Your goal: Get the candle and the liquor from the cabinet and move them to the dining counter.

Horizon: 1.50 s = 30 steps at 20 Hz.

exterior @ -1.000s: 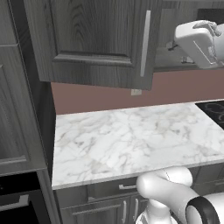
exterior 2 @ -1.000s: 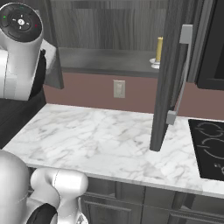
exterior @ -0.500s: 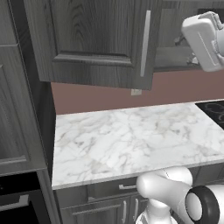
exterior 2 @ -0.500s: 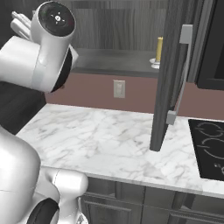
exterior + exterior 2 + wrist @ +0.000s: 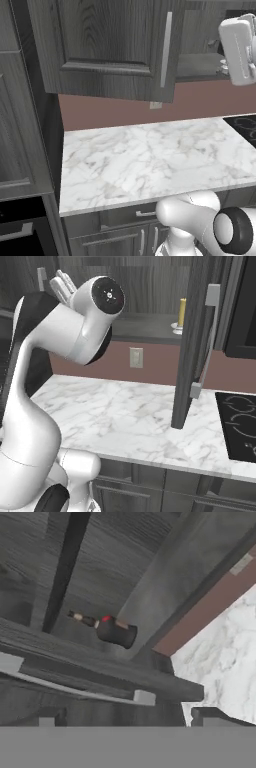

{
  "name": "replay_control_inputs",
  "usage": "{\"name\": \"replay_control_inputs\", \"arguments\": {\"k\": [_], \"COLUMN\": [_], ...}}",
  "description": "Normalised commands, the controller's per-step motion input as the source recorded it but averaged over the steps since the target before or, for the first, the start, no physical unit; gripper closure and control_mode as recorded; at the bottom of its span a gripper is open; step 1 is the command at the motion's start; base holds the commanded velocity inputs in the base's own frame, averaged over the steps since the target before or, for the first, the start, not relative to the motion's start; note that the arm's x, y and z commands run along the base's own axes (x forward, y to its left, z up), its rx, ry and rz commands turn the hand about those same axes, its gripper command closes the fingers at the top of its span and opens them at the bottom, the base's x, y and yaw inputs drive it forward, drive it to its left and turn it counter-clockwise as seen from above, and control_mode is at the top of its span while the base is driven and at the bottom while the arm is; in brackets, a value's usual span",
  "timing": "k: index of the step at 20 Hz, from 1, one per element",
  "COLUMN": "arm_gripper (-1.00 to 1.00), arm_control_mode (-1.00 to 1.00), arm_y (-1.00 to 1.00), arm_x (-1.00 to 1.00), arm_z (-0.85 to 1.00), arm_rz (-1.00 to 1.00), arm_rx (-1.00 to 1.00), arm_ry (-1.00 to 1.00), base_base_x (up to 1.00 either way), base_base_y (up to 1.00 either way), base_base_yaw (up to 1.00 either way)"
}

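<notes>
The liquor (image 5: 116,632) is a squat black bottle with a thin neck. In the hand view it stands on the shelf inside the open cabinet (image 5: 150,577), ahead of my gripper (image 5: 131,719) and apart from it. The fingers are spread wide with nothing between them. The candle (image 5: 182,312), a slim yellowish stick on a small silvery base, stands on the same shelf behind the open door (image 5: 192,341). My white hand (image 5: 236,45) hovers at shelf height in front of the cabinet opening. The dining counter is out of view.
An open cabinet door (image 5: 110,45) with a silver bar handle (image 5: 166,50) hangs left of the hand. Below lies a marble counter (image 5: 150,160) with a maroon backsplash (image 5: 200,102). A black cooktop (image 5: 240,426) sits at its right end.
The arm has swung up and toward the cabinet opening, and the hand has turned to face the shelf. The fingers stay spread. Candle and bottle have not moved.
</notes>
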Motion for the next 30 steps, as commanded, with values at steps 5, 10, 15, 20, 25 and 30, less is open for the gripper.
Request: {"name": "replay_control_inputs", "arguments": {"k": [5, 10, 15, 20, 25, 30], "arm_gripper": [-1.00, -1.00, -1.00, -1.00, -1.00, -1.00], "arm_control_mode": [-1.00, -1.00, -1.00, -1.00, -1.00, -1.00], "arm_y": [-0.14, -0.10, 0.10, 0.23, 0.18, 0.18], "arm_x": [0.68, 0.77, 0.53, 0.39, 0.56, 0.55], "arm_z": [-0.16, -0.03, -0.02, -0.11, -0.12, -0.07], "arm_rz": [-0.01, 0.00, 0.02, 0.04, 0.02, 0.04], "arm_rx": [0.18, 0.17, 0.14, 0.12, 0.12, 0.13], "arm_ry": [0.21, 0.25, 0.14, 0.00, 0.00, 0.00], "base_base_x": [0.00, 0.00, 0.00, 0.00, 0.00, 0.00], "base_base_y": [0.00, 0.00, 0.00, 0.00, 0.00, 0.00], "base_base_yaw": [0.00, 0.00, 0.00, 0.00, 0.00, 0.00]}}
